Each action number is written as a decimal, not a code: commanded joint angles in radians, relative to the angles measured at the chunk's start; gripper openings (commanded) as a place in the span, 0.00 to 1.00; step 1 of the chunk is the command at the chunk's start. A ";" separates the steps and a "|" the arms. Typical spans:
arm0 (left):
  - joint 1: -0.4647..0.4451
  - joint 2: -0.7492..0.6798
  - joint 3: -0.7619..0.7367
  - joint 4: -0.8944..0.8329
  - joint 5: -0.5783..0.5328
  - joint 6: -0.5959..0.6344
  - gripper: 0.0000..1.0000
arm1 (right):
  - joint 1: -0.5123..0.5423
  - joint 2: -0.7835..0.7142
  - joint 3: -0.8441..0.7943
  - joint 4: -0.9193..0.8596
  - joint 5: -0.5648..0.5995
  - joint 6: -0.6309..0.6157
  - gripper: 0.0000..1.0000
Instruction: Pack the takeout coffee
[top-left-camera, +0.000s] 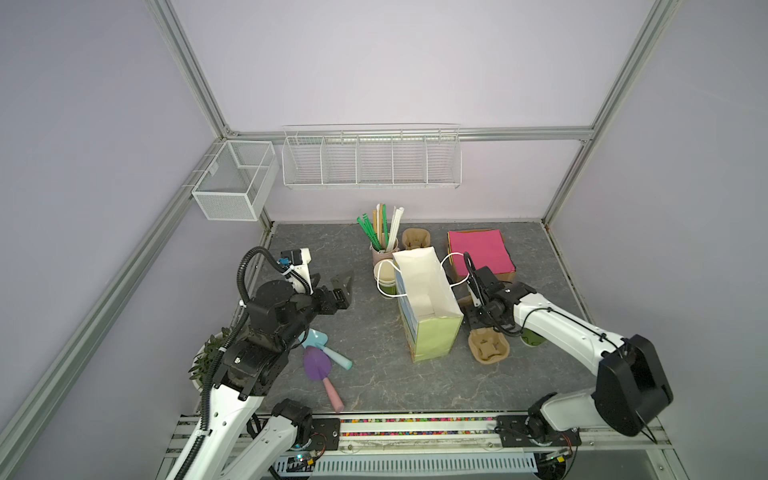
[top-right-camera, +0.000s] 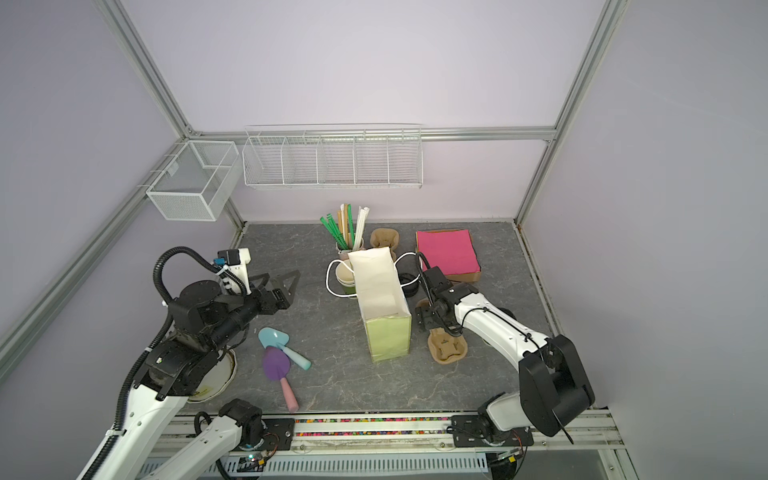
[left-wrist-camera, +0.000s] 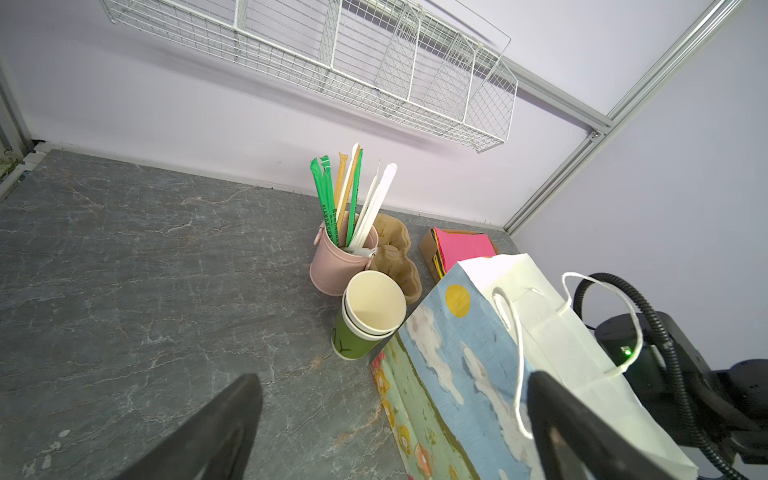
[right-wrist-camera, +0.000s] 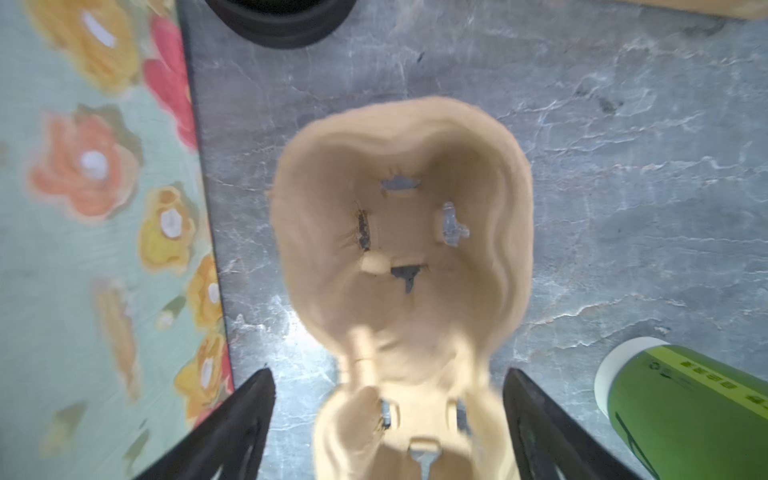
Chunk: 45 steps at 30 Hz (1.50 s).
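Found the takeout coffee (right-wrist-camera: 681, 407) standing on the table (top-left-camera: 374, 374) beneath the right forearm, near a pulp cup carrier (right-wrist-camera: 399, 249) but apart from it. Glimpsed the takeout coffee (top-left-camera: 533, 338) in a top view only as a green sliver under the arm (no sight of the lid there, nor from the right wrist, just green wall and a pale rim at one end). Ruled out the stack of lidless cups (left-wrist-camera: 370, 320) on the far side of the paper bag (top-left-camera: 432, 336).

Found the right gripper (right-wrist-camera: 388, 372) spread wide and empty, poised over the carrier with one jaw to either side, gripping nothing. Found the left gripper (top-left-camera: 344, 286) spread to its full width, likewise empty, hanging over bare table near the bag.

Noted the bag upright with its mouth open, just beside the carrier.

Handling, by judgement only:
- Light if empty, noticeably heavier if filled (no way to tell the contents).
- Thin paper wall, soft under squeeze, likely to dent and pop the lid if pinched hard.
- Smooth coated surface, somewhat slippery.

Recommend a hold across the mid-wall, below the lid rim, with moderate pressure. Avoid lifting by the lid alone. Keep upright throughout, given the spill risk on any tilt.
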<state>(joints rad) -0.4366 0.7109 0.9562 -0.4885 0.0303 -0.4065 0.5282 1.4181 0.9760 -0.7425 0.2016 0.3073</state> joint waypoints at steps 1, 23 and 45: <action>0.005 -0.002 -0.008 0.013 -0.004 0.026 0.99 | 0.007 0.002 -0.015 -0.030 -0.006 0.013 0.88; 0.005 -0.004 -0.013 0.011 0.002 0.031 0.99 | 0.018 0.081 -0.035 -0.029 0.123 0.028 0.89; 0.005 -0.001 -0.013 0.010 0.006 0.031 0.99 | -0.014 0.093 -0.042 -0.027 0.146 0.053 0.89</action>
<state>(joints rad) -0.4366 0.7132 0.9550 -0.4839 0.0307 -0.3885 0.5259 1.5188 0.9531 -0.7502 0.3344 0.3408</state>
